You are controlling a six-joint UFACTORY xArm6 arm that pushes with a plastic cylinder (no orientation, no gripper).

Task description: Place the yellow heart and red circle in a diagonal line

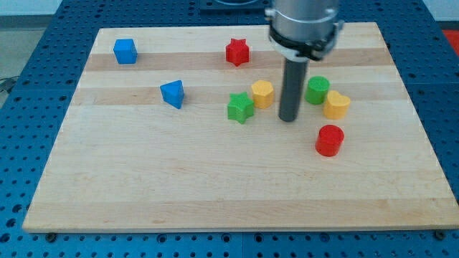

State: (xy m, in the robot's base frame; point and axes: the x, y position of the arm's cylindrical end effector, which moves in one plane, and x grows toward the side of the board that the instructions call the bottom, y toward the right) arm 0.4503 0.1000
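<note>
The yellow heart [336,104] lies right of the board's middle, touching the green circle [317,89] at its upper left. The red circle [330,140] stands just below the heart, a small gap apart and slightly to the view's left. My tip [289,118] rests on the board left of both, about a block's width from the heart and up-left of the red circle. It touches no block.
A yellow hexagon [262,93] and a green star [240,107] lie just left of my tip. A red star [237,51] is near the top, a blue triangle [172,94] and a blue cube [125,51] at the left. The wooden board [143,186] sits on a blue perforated table.
</note>
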